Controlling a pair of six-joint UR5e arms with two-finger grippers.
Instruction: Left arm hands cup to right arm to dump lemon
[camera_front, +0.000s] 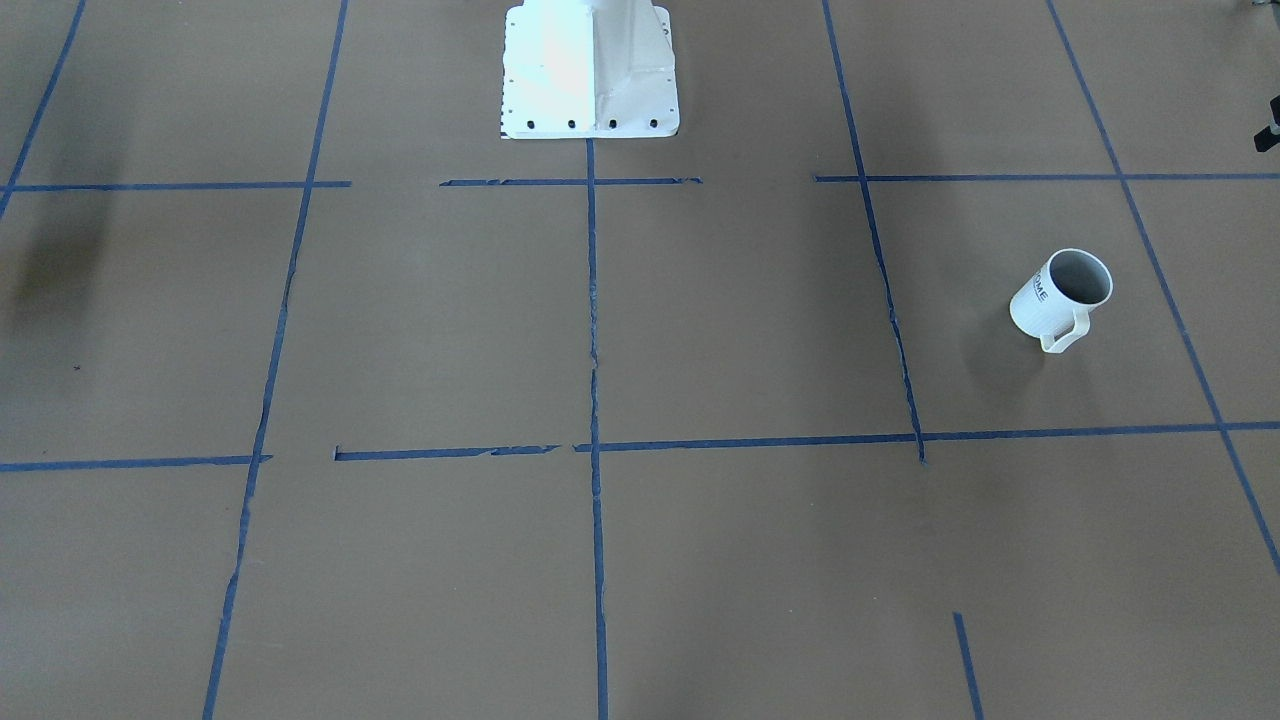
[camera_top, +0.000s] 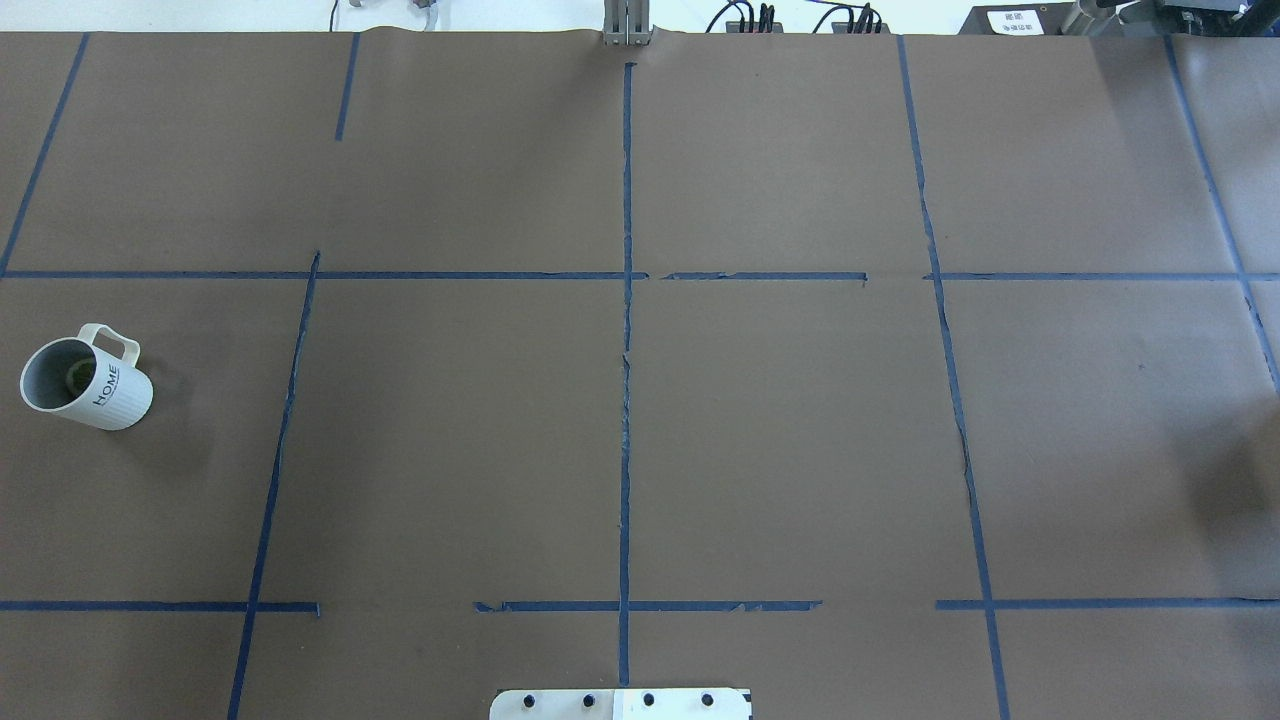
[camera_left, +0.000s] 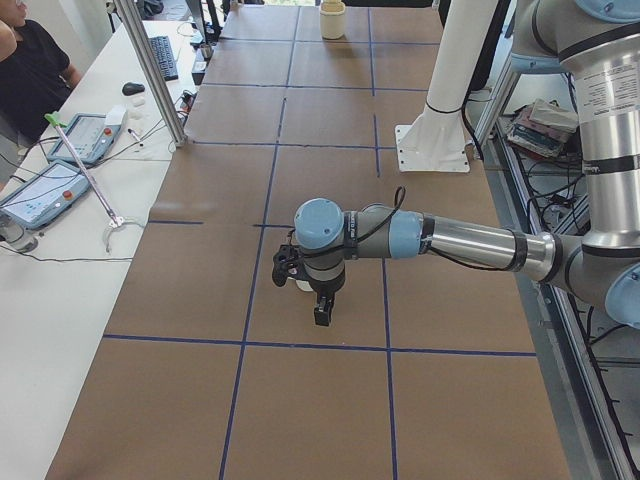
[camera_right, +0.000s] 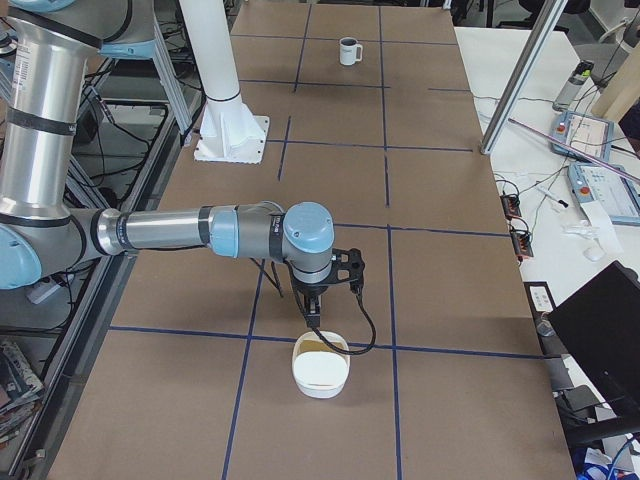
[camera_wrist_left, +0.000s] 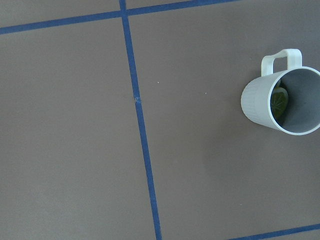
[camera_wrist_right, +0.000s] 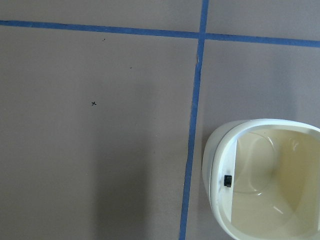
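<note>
**A:** Where is the cup?

**B:** The cup (camera_top: 85, 378), a white mug lettered "HOME", stands upright on the brown tabletop (camera_top: 780, 430), far over on the robot's left side. Its handle points away from the robot. The lemon (camera_wrist_left: 279, 102) lies inside, at the bottom.

**A:** And the arms?

**B:** The left arm (camera_left: 450, 238) stretches level over the tabletop, its tool (camera_left: 318, 305) pointing down near the cup. I cannot tell whether that tool is wide or narrow. The right arm (camera_right: 170, 230) hangs its tool (camera_right: 314, 303) above a cream bowl (camera_right: 321, 372) without touching it. I cannot tell its spread either.
</note>
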